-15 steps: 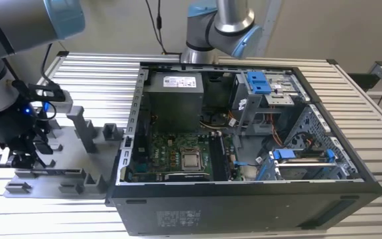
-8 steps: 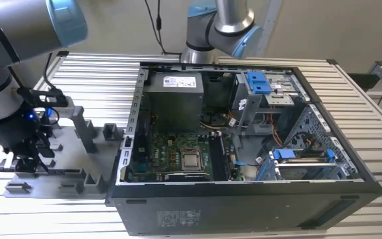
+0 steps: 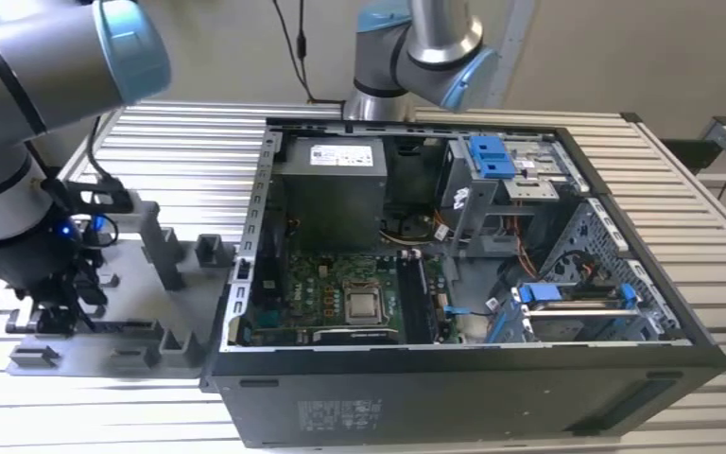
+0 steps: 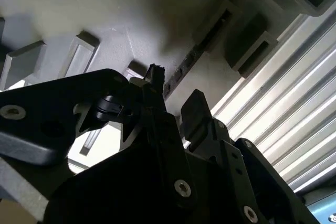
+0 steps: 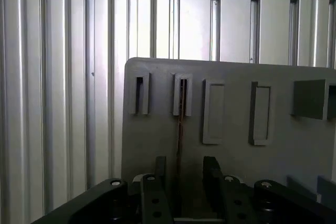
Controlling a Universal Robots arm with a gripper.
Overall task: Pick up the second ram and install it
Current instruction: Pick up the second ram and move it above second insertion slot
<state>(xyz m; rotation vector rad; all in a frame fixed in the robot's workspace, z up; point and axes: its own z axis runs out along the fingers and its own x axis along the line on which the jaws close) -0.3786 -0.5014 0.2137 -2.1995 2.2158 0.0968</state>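
The second ram is standing on edge in a slot of the grey holder tray, which is lying on the ribbed desk, at the exterior view's left of the open computer case. The jaws are standing open, one on each side of the ram, not gripping it.

One ram stick stands in one grey tray; beside the tray sits one computer case, one motherboard inside.

Ram in tray — case beside
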